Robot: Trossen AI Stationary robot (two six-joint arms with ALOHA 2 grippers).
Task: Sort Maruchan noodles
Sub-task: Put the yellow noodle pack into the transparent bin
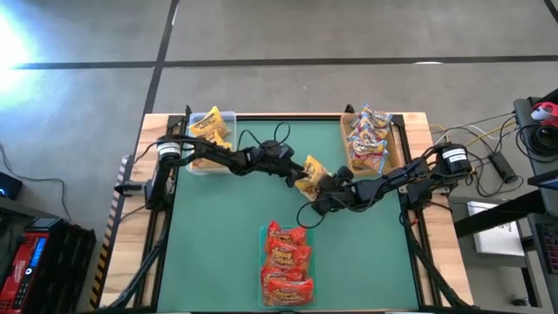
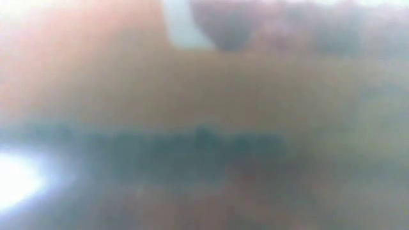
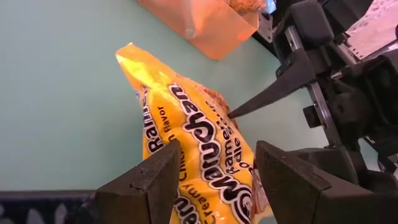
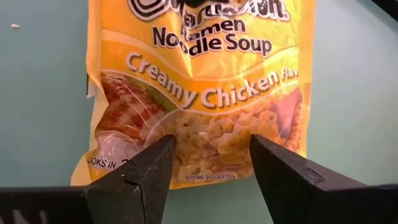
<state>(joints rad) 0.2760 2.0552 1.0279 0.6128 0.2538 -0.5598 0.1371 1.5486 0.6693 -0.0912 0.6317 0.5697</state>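
One yellow Maruchan packet [image 1: 309,173], printed Creamy Chicken, sits at mid-table between both grippers. My left gripper [image 1: 298,167] reaches in from the left, and the packet [image 3: 193,130] fills the gap between its fingers [image 3: 217,162]. My right gripper [image 1: 324,185] comes from the right with its fingers apart [image 4: 208,155], facing the packet's printed side [image 4: 205,81]. Whether the packet's far end touches the table, I cannot tell. The low view is filled by a blurred print close to the lens. My left gripper is part open around the yellow packet's near end [image 3: 205,180], one finger on each side of it, coming level from the table's left. The rest of the packet slants away beyond the fingertips. My right gripper touches the printed face [image 3: 225,118] with one pointed fingertip [image 3: 239,111], coming from the table's right; its other fingertip is hidden behind my left finger.
A clear tray of yellow packets [image 1: 209,129] stands at the far left. A brown tray [image 1: 398,144] with pale pink-labelled packets [image 1: 368,139] stands at the far right. Red-orange packets [image 1: 286,262] lie in a tray at the near edge. Green table [image 1: 218,227] shows between them.
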